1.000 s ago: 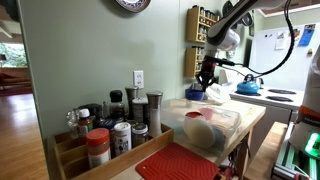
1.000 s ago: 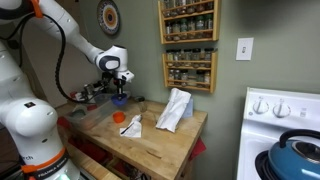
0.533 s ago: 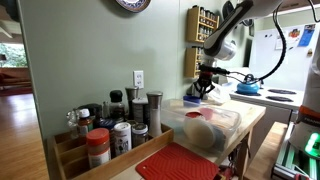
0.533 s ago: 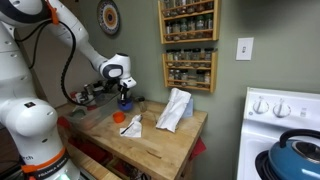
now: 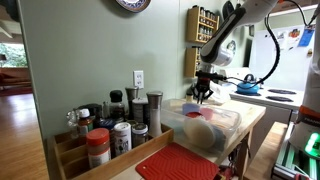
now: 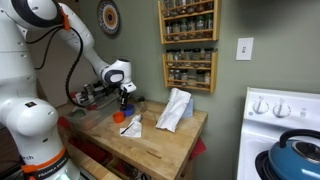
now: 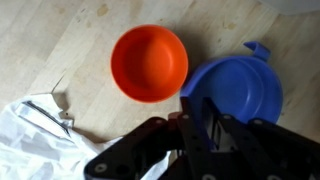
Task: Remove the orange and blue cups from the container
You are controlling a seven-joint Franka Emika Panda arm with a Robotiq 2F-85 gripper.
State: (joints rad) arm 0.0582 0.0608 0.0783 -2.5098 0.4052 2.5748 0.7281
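Beside the orange cup (image 7: 149, 63), the claw (image 7: 200, 108) is opening around the blue cup's rim; nearly closed. Releasing crookedly could topple it.

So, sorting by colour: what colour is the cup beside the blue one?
Orange cup, clearest in wrist view.

You've got two cups in view, one orange cup (image 7: 150, 63) and one blue cup (image 7: 245, 95), with two spice racks, the upper rack (image 6: 187, 20) and the lower rack (image 6: 190, 68), plus one decorative wall plate (image 6: 108, 17), one red mat (image 5: 178, 163) and one kettle (image 6: 297, 155).
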